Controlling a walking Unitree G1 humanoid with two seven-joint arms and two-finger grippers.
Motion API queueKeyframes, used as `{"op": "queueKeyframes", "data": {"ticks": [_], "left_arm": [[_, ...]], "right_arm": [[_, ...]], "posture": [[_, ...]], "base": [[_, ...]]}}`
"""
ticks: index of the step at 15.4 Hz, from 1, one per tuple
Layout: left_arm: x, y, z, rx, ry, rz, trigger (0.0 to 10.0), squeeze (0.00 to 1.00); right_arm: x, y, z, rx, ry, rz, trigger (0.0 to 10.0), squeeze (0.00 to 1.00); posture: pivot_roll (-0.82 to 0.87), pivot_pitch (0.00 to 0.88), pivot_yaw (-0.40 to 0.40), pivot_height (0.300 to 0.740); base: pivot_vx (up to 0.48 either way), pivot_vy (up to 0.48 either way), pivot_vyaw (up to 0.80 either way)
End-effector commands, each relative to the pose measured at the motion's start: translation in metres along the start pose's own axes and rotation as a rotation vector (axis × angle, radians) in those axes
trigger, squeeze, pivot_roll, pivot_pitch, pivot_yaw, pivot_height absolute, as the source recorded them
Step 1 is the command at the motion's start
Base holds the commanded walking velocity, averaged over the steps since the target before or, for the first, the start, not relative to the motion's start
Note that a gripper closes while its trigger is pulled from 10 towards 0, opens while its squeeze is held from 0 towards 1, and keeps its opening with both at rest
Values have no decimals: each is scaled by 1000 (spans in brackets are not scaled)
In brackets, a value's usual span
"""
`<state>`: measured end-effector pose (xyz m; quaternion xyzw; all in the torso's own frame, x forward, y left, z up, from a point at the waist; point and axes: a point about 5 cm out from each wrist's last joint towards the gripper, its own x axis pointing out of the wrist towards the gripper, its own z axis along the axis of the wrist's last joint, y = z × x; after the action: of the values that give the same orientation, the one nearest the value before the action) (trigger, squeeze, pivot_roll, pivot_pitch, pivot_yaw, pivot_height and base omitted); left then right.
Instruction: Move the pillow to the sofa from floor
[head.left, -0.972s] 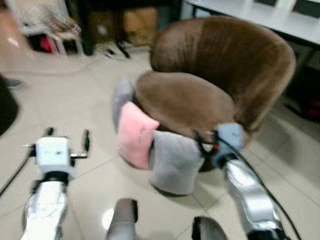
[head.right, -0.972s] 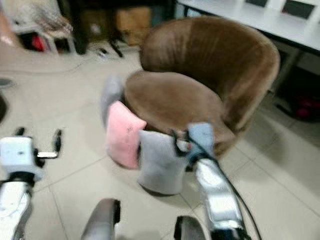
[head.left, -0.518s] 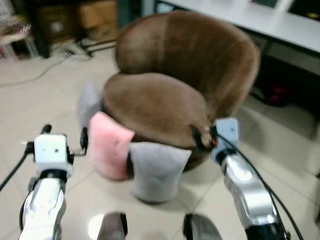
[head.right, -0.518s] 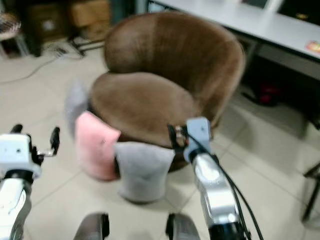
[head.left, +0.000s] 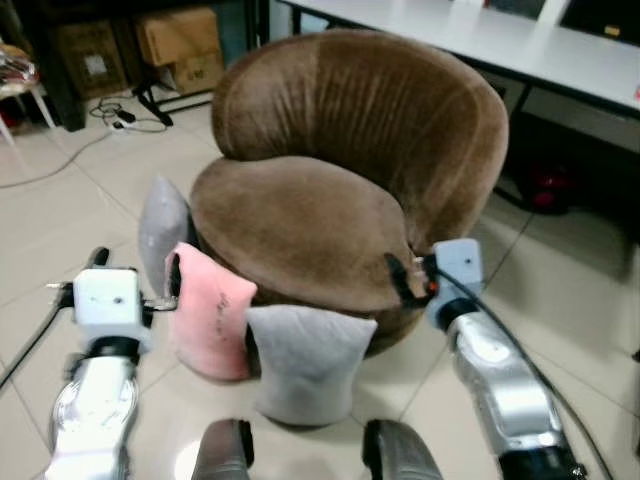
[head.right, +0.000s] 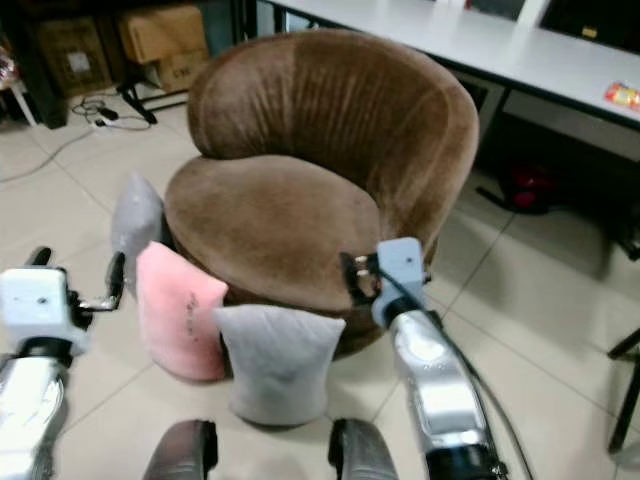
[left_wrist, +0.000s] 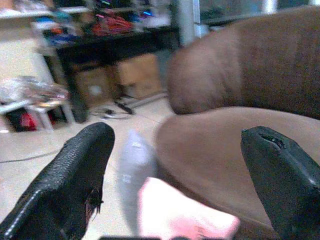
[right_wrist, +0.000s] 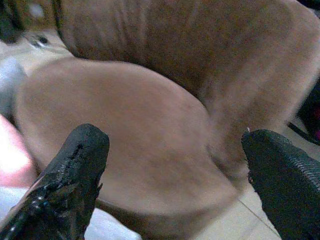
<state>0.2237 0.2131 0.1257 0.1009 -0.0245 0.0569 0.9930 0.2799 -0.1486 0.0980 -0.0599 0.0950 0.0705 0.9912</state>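
Centre of the head views: round brown velvet tub sofa (head.left: 350, 170), curved back rising toward the upper right, seat bare. Sharper and squarer in frame than half a second ago, and closer than a second ago; blur gone, so probably a walk-up just ended, camera now settled facing the seat.

Upper right: long white table edge (head.left: 480, 35). Upper left: cardboard boxes (head.left: 180, 45) and cables on pale floor tiles (head.left: 60, 200).

Lower centre, on the floor, leaning upright against the sofa's front: square grey fabric pillow (head.left: 305, 360), nearest the robot. Just beside it to the left and touching: pink fabric pillow (head.left: 212, 322). Behind that, at the sofa's left flank: second, smaller grey pillow (head.left: 163, 230). None lifted yet; all three in the same places relative to the sofa as before.

Lower left: left gripper (head.left: 135, 275), raised at about the pink pillow's top, black fingers (left_wrist: 70, 185) spread wide, nothing between them. In its wrist view, pink and small grey pillows ahead with the sofa seat beyond.

Right of centre: right gripper (head.left: 410, 280), hanging over the seat's front rim, fingers (right_wrist: 65, 185) likewise wide apart and empty.

Judgement: approach finished, grasp not begun; next likely a bend down toward the near grey or pink pillow.
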Motion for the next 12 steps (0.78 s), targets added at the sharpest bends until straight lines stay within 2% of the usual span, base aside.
{"op": "queueKeyframes", "data": {"ticks": [1,3,6,12], "left_arm": [[1,3,3,14,-11,-1,10000,0],[2,3,3,15,-12,-2,10000,0],[2,3,3,16,-12,-2,10000,0],[2,4,3,17,-11,-3,10000,0]], "right_arm": [[1,2,3,-24,-4,26,10000,0],[2,3,3,-30,-5,26,10000,0],[2,2,2,8,-4,7,10000,0],[3,2,2,15,-5,14,10000,0]], "posture": [[-6,0,-42,615],[-6,0,-42,615],[-5,0,-41,615],[-2,0,-42,615]], "base": [[334,0,800],[330,0,800],[333,0,0],[328,0,0]]}}
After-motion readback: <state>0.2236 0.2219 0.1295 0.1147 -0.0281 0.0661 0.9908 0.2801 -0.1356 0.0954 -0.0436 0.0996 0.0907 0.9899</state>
